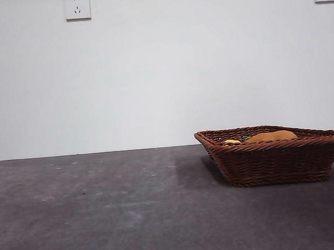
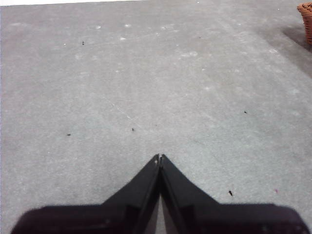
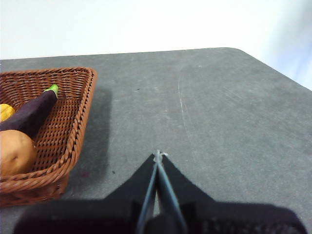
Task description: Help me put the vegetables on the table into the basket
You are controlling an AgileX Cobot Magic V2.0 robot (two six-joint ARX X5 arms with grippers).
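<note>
The reddish-brown wicker basket point(image 1: 274, 162) stands on the dark grey table point(image 1: 104, 211) at the right. Inside it lie the orange-brown potato point(image 1: 270, 136), the small yellow piece point(image 1: 232, 141) and the dark purple eggplant point(image 3: 31, 113); the right wrist view also shows the potato point(image 3: 14, 152) and yellow piece point(image 3: 5, 111). My right gripper point(image 3: 157, 155) is shut and holds nothing, above bare table beside the basket point(image 3: 73, 126). My left gripper point(image 2: 160, 157) is shut and holds nothing, over bare table well away from the basket's corner point(image 2: 306, 19).
A white wall with two sockets point(image 1: 77, 6) rises behind the table. The table's rounded far corner point(image 3: 239, 50) shows in the right wrist view. Neither arm appears in the front view.
</note>
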